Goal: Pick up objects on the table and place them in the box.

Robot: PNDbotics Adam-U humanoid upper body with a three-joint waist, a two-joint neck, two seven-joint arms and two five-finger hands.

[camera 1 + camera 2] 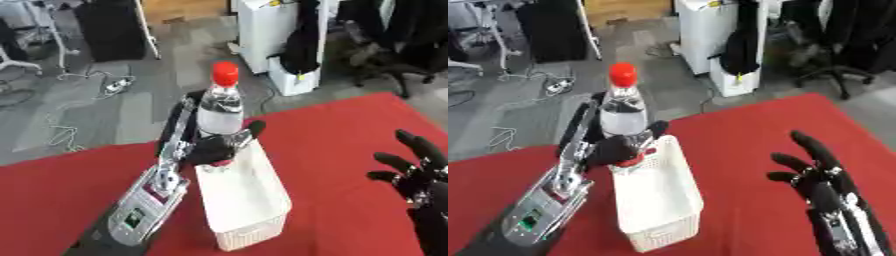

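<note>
gripping a clear bottle (220,107) with a red cap (225,73), the robot's left hand (213,148) has its fingers curled round the lower body, holding it upright over the far end of the white box (262,210) on the red table (341,130). the right hand (820,172) waits near the lower right, fingers spread and holding nothing. no other loose objects show on the cloth. the step in hand looks like the placing: it would go best by bringing the bottle's base down inside the box walls, clear of the far rim, tilting it if it stands too tall, and uncurling the fingers only once it rests on the bottom.
</note>
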